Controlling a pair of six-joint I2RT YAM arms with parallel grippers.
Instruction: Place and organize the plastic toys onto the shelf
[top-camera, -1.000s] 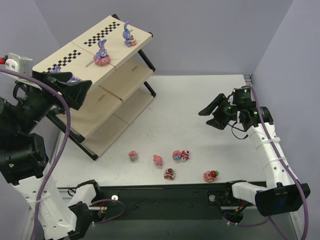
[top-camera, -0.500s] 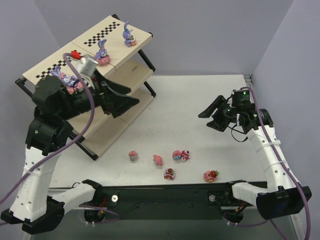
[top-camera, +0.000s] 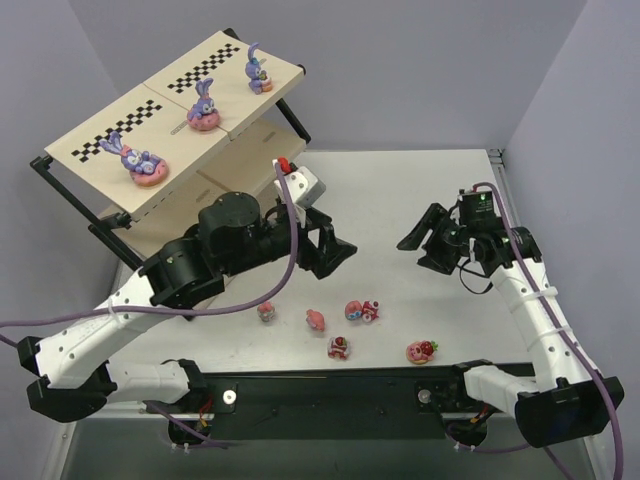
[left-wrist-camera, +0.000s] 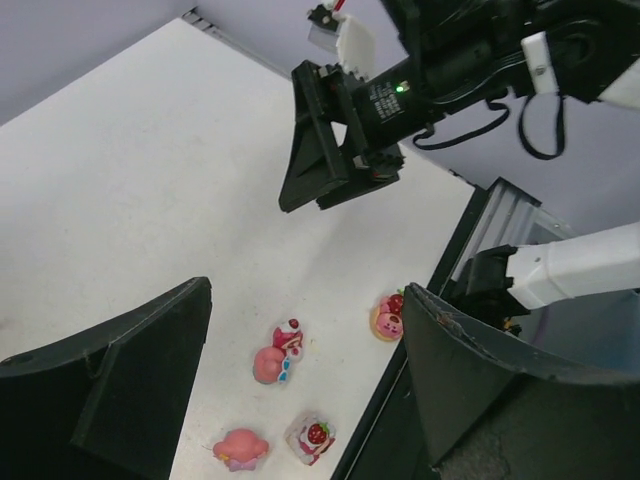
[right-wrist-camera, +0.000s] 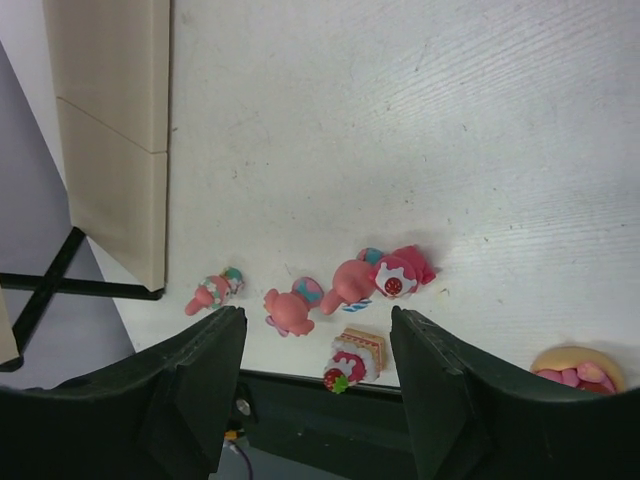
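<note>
The left tool (top-camera: 335, 255) and the right tool (top-camera: 425, 240) are both open and empty. Three bunnies (top-camera: 203, 105) sit on top of the shelf (top-camera: 240, 108). The pink toys (top-camera: 339, 347) lie on the desk (top-camera: 400, 190) near the front. I think it is best to pick one toy, come straight down over it, and squeeze softly so it won't slip.

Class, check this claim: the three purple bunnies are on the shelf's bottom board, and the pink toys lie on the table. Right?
Wrong board: the top external view shows the three purple bunnies on the shelf's top board. The pink toys do lie on the table.
</note>
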